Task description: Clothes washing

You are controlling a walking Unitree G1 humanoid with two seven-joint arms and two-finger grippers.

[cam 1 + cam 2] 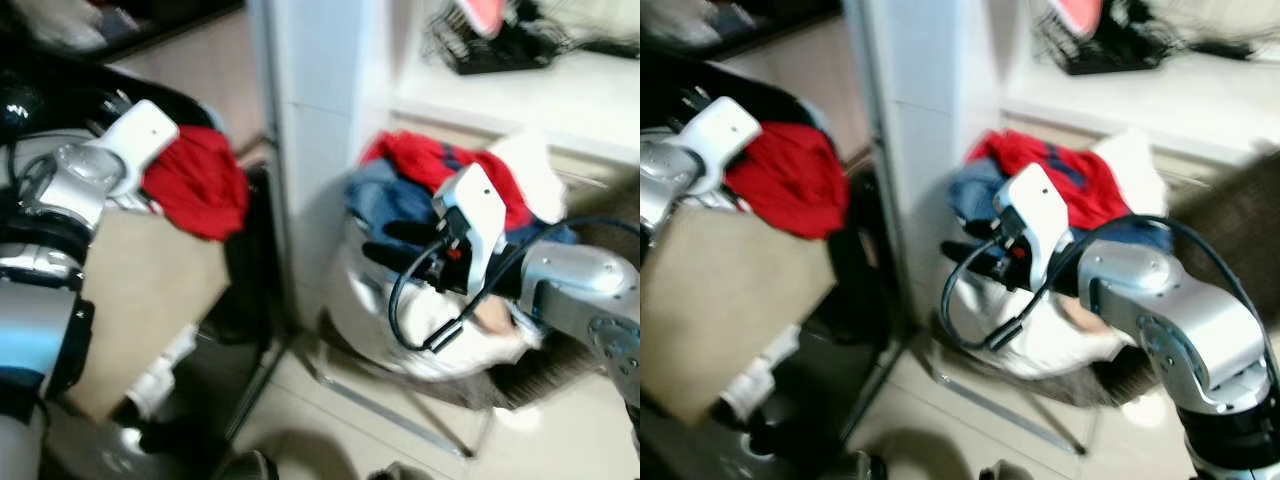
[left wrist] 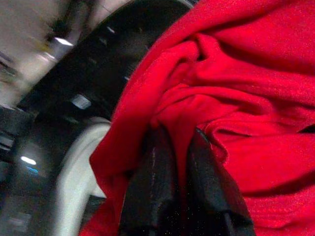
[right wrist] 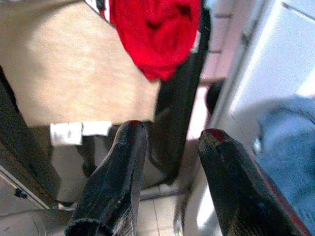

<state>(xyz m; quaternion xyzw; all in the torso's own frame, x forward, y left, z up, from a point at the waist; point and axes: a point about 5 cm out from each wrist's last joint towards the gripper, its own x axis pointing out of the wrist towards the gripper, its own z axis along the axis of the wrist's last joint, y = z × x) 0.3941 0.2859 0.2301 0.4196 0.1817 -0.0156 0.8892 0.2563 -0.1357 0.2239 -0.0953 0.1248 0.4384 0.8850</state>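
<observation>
From the head views, the left gripper (image 1: 160, 180) carries a red garment (image 1: 200, 185); the right gripper (image 1: 385, 245) hovers over the clothes heaped on a chair. At the left wrist, the jaws pinch the red cloth between them. At the right wrist, jaws are parted, empty. Keep the pinch firm until over the drum, I'd judge.

A crumpled red garment (image 1: 200, 182) hung bunched in the air beside a tan board, while a chair near the white pillar stood heaped with clothes, among them a red piece (image 1: 432, 162), blue denim (image 1: 392, 205) and white fabric (image 1: 530, 170).
</observation>
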